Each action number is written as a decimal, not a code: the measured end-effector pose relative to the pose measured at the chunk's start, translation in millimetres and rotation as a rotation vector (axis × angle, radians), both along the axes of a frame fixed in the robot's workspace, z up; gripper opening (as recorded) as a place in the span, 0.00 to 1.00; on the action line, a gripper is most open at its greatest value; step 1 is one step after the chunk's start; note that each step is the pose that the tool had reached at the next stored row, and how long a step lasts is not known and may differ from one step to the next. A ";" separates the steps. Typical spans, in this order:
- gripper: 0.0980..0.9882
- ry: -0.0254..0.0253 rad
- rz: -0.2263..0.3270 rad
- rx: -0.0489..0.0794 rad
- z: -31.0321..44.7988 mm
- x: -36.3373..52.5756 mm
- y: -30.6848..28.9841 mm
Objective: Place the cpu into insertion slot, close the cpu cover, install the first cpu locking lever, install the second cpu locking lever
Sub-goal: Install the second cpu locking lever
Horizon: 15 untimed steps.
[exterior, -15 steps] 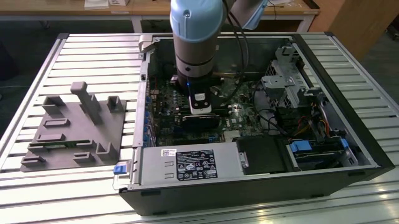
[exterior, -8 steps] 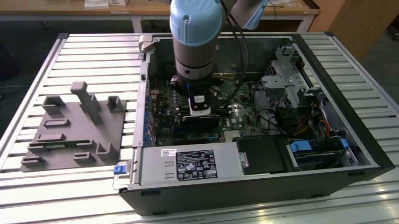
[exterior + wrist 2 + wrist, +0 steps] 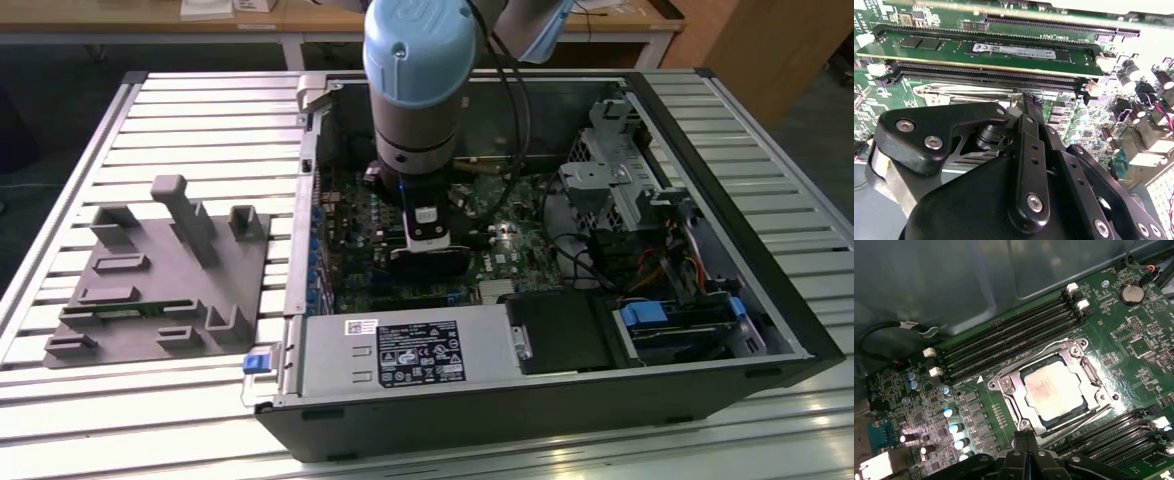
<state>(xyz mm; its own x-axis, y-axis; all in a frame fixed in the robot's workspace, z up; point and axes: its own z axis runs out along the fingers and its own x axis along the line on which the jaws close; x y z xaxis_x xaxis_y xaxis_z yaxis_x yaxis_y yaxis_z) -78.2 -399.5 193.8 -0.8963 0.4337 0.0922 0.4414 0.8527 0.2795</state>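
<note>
Even overhead light glares off the slatted table (image 3: 174,120); the second wrist view is washed out at the top, foreground sharp.

One open computer case (image 3: 534,400) sits on one slatted worktop (image 3: 187,130), beside one grey holder tray (image 3: 154,290). Inside lies one green board (image 3: 1134,350) with one chip (image 3: 1054,390) under one metal cover (image 3: 1009,385), and one memory stick (image 3: 979,50). One arm (image 3: 420,90) carries one claw (image 3: 1026,440).

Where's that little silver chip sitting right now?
In the first wrist view the cpu lies in the insertion slot, framed by the cpu cover, between two banks of long black memory slots.
</note>
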 end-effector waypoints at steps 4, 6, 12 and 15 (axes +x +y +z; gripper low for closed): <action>0.01 0.0001 0.000 0.003 -2.5 -0.2 -1.3; 0.01 0.0001 0.000 0.005 -2.5 -0.2 -1.3; 0.01 0.0002 0.000 0.005 11.8 -0.2 -1.4; 0.01 0.0001 0.000 0.005 23.7 -0.1 -1.4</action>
<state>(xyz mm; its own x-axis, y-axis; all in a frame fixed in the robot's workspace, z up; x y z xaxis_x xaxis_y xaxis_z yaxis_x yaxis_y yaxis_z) -78.3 -400.9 217.5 -0.8963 0.4333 0.0944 0.4414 0.8513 0.2837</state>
